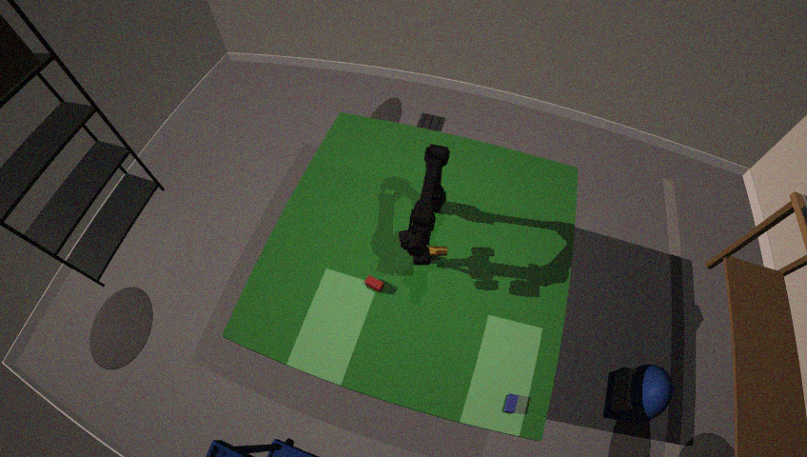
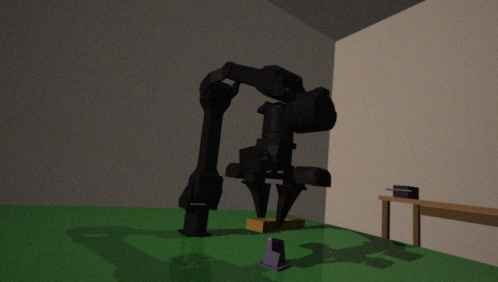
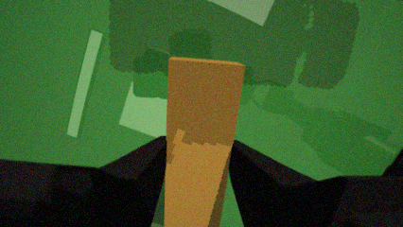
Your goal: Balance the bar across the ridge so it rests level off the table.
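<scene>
My gripper (image 1: 423, 255) (image 2: 271, 219) (image 3: 198, 146) points straight down and is shut on the orange bar (image 1: 438, 250) (image 2: 258, 224) (image 3: 205, 104). The bar is held near its middle and lies about level, low over the green table top (image 1: 317, 226) (image 2: 70, 244). The ridge (image 2: 274, 257), a small grey-purple wedge, stands on the table beneath the bar. I cannot make out the ridge in the overhead or wrist views. In the wrist view the bar runs forward between the two dark fingers.
A red block (image 1: 373, 282) lies by the left light-green patch (image 1: 331, 327). A blue-and-grey block (image 1: 515, 403) sits on the right patch (image 1: 503, 350). The arm's base (image 2: 195, 223) stands left of the bar. A wooden side table (image 2: 440, 207) is off to the right.
</scene>
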